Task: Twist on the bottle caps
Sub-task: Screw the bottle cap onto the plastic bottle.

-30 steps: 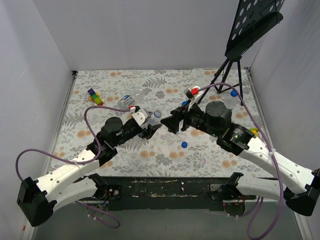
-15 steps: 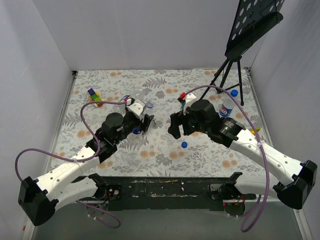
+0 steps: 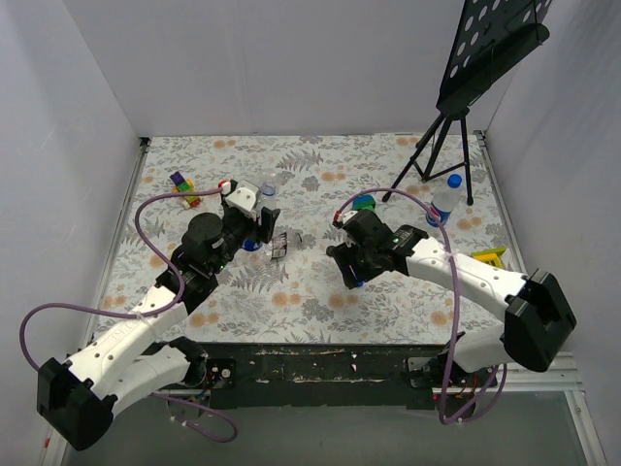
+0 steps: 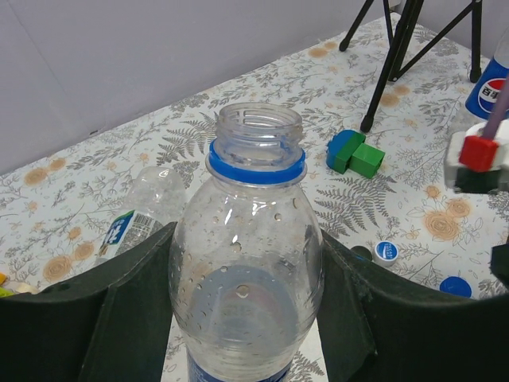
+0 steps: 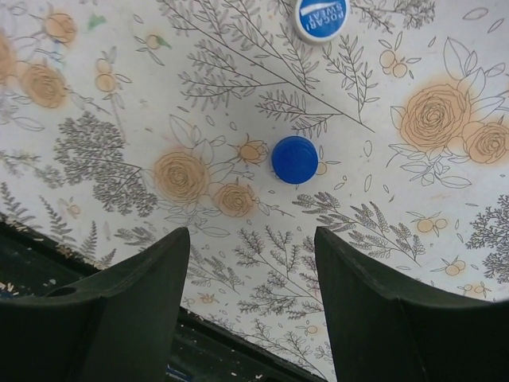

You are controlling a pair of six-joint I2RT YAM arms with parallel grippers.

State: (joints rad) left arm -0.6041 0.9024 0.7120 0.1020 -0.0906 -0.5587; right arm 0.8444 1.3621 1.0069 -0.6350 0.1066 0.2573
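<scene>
An uncapped bottle [image 4: 246, 239] is grasped upright by the left gripper [image 4: 245, 318], left of centre. A blue cap [image 5: 294, 159] lies on the tabletop [image 5: 398, 239] below the released right gripper [image 5: 249, 247]. Cap pick-up is judged in hand, so lowering onto the cap and closing are called for next.

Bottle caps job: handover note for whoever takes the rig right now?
Left gripper: jaws shut on the uncapped bottle, neck open.
Right gripper: jaws open, empty, above the loose blue cap on the table; a white-topped cap lies beyond it.
Done: the bottle by the tripod is capped.
Left: pick up the loose blue cap and screw it on the uncapped bottle; then the lying bottle, whose cap state is unclear.
</scene>
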